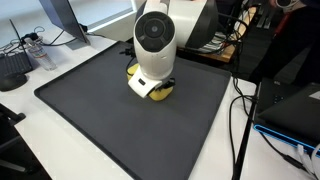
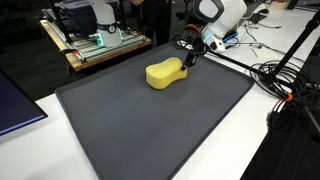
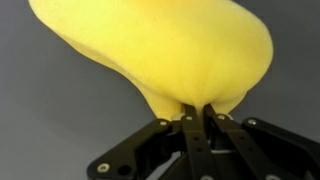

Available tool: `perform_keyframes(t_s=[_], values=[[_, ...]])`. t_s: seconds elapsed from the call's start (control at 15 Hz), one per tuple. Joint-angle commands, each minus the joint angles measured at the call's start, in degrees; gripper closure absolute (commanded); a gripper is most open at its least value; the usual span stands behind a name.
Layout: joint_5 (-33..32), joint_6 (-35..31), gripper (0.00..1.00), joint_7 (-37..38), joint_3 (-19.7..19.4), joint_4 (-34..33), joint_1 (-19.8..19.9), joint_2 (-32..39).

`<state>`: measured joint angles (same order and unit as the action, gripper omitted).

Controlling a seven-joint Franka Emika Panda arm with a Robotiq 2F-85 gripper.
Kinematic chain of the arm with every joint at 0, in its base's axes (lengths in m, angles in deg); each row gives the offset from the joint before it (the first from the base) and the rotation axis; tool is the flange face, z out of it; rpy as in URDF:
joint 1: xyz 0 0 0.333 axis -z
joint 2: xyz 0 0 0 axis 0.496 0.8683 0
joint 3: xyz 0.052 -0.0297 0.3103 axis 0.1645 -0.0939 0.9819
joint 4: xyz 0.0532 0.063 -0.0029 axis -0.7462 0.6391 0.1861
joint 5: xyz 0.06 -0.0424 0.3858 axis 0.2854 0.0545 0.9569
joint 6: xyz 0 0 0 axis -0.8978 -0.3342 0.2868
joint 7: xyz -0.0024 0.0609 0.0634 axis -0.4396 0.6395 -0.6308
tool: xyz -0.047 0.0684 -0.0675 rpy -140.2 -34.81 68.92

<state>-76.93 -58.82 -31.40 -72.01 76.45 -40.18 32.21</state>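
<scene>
Grip: your end effector (image 3: 197, 108) has its fingers (image 3: 187, 130) drawn together, pinching a thin fold at one rounded end of the yellow sponge (image 3: 160, 50). The foam bulges on both sides of the pinch, so it is a nip on the soft edge, not a hold across the body.

Why held so: the sponge looks wider than the fingers' span, which makes its narrow end the easy place to bite.

Sponge position: in an exterior view the sponge (image 2: 167, 73) lies long-side down on the dark mat (image 2: 150, 125), toward the mat's far edge, and the end effector (image 2: 188, 60) comes in at a slant from the side. The pinched end is not clear of the mat.

Hidden part: in an exterior view the arm (image 1: 155, 45) covers most of the sponge (image 1: 158, 93); only its yellow ends show, at the upper left and lower right of the hand.

Edges: the mat's far border is near the sponge, and past it are cables (image 2: 275, 80) on the white worktop (image 2: 285, 150).

Open room: the broad near part of the mat gives you the widest space. The cart (image 2: 95, 40) stands well apart.
</scene>
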Motion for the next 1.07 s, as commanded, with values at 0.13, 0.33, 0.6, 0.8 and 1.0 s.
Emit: perform_keyframes(t_s=[0.13,0.33,0.6,0.8,1.0], values=[[2.02,1.41,0.96,0.58,-0.58,-0.68,0.10,-0.02],[2.29,1.28,0.96,0.58,-0.70,-0.52,0.26,-0.09],[2.60,0.67,0.57,0.82,-0.72,-0.28,0.50,-0.31],[2.76,0.66,0.36,0.90,-0.77,-0.12,0.56,-0.46],[3.07,0.69,0.16,1.12,-0.77,-0.07,0.65,-0.58]])
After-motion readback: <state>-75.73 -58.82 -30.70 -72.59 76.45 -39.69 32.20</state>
